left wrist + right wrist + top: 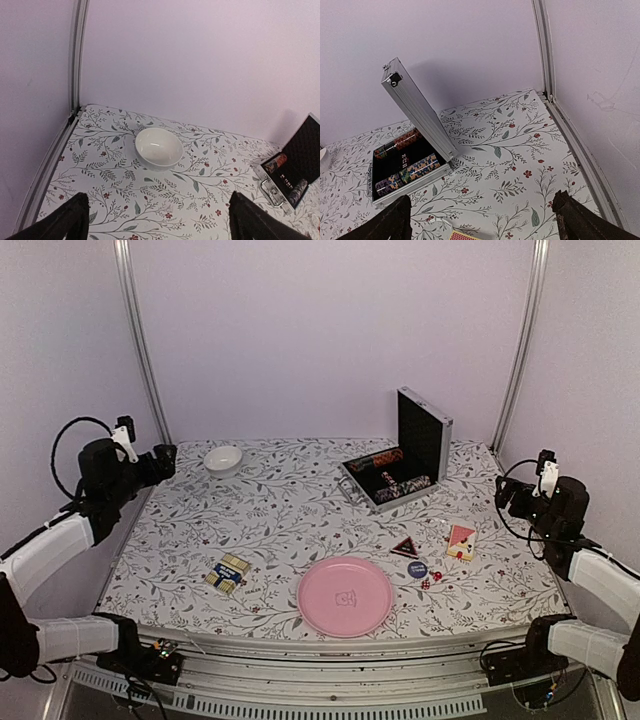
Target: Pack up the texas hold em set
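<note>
We are looking down on a flowered counter (280,520). Our left gripper (157,220) is hovering at the left edge near the far corner, fingers spread wide and gripping nothing. Our right gripper (482,222) is hanging at the right edge, likewise spread and gripping nothing. The silver case (400,465) is sitting toward the far right corner, its lid standing upright and rows of chips (405,487) lying in its black tray. A pink plate (345,597) is resting at the middle of the near edge. A white bowl (223,458) is sitting near the far left corner. One card deck (228,573) is lying toward the near left corner, and a second deck (460,541) toward the right edge. Between that one and the plate, a round button (417,569) and red dice (431,580) are lying.
</note>
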Controlling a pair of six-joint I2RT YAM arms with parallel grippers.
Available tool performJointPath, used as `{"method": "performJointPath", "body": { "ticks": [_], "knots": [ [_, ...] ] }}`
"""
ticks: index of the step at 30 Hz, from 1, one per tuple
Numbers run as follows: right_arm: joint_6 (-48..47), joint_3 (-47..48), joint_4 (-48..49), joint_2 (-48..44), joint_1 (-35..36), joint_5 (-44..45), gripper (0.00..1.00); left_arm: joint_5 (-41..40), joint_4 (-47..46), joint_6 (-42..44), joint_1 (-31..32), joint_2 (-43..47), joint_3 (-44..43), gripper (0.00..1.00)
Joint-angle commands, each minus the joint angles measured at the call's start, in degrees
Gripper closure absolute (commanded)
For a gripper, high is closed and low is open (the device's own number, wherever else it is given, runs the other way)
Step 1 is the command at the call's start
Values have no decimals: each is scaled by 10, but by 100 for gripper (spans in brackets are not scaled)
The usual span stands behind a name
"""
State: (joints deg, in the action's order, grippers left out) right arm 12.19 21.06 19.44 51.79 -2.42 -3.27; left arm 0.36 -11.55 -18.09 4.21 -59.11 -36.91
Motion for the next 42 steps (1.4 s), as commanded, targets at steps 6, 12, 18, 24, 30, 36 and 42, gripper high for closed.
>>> {"method": "performJointPath", "body": {
  "ticks": [6,12,18,24,30,36,42],
  "knots": [
    [26,40,-21,-2,-1,7,1,75,157,-49,-34,30,-52,3],
    [62,89,-66,26,1,-79,1,115,271,-22,-53,41,-137,3],
    [8,167,-204,105,84,-72,1,118,355,33,-56,27,-234,3],
    [4,184,-264,151,230,-22,4,126,340,64,-55,9,-235,11],
    [52,193,-335,199,347,42,7,121,256,83,-56,50,-171,10],
    [105,237,-440,283,421,89,10,76,260,102,-58,50,-159,15],
    [167,279,-506,327,467,103,10,138,246,77,-57,67,-135,16]
  ]
}}
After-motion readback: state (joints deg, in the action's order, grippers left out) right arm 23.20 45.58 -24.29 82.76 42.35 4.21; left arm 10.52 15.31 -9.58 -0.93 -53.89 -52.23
